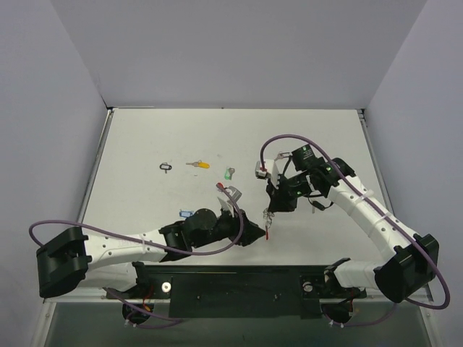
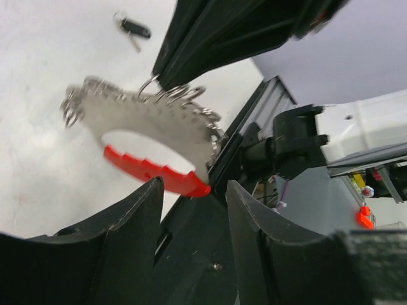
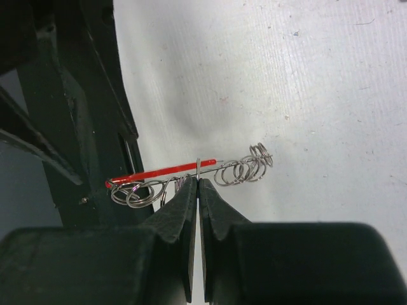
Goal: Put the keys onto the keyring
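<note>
- White table [image 1: 145,137] between grey walls, seen from above: the right gripper [image 1: 270,211] hangs the one keyring [image 1: 268,225] near the middle, with the left gripper [image 1: 257,233] just beside it.
- Five keys lie loose on the table: two black keys [image 1: 166,166], yellow key [image 1: 197,165], green key [image 1: 230,173] and blue key [image 1: 184,215].
- Left wrist: the left gripper [image 2: 194,186] is partly spread, with the red end of the keyring [image 2: 152,121] between its fingertips. I cannot tell whether they touch.
- Right wrist: the right gripper [image 3: 198,187] is fully closed, pinching one wire loop of the keyring [image 3: 165,169].
</note>
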Robot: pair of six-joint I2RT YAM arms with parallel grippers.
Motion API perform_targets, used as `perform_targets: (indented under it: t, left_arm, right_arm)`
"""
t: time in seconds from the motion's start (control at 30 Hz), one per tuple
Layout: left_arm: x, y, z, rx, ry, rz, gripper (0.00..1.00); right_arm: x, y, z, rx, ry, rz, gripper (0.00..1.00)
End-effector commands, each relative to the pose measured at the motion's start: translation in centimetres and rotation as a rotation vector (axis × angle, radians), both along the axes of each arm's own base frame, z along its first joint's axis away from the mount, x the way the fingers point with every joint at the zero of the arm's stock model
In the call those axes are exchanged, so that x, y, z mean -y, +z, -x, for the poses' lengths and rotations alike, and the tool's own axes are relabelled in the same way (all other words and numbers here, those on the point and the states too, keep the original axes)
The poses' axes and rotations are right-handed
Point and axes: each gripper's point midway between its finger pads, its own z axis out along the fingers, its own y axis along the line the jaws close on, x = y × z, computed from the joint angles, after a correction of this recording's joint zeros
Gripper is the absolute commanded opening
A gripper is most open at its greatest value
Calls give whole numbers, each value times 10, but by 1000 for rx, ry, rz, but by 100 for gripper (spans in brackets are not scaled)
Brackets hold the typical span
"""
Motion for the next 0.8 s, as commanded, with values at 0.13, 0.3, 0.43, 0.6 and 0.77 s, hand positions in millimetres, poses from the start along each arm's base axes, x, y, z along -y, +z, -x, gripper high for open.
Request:
perform_targets:
  t: [0.13, 0.3, 0.43, 0.6, 0.77]
  left_arm:
    - [18, 10, -7, -65, 87, 23, 54]
    - [20, 8, -13, -60, 117, 20, 51]
    - [23, 4, -16, -64, 132, -1, 45]
    - [25, 4, -19, -59, 139, -25, 38]
    - [28, 6, -19, -51, 127, -30, 29]
  right_arm:
    - [-1, -3, -5, -43, -53, -17, 0]
    - [0, -3, -6, -48, -60, -27, 0]
    - [0, -4, -5, -56, -61, -27, 0]
    - [0, -3, -6, -59, -63, -31, 0]
    - [-1, -4, -5, -66, -61, -32, 0]
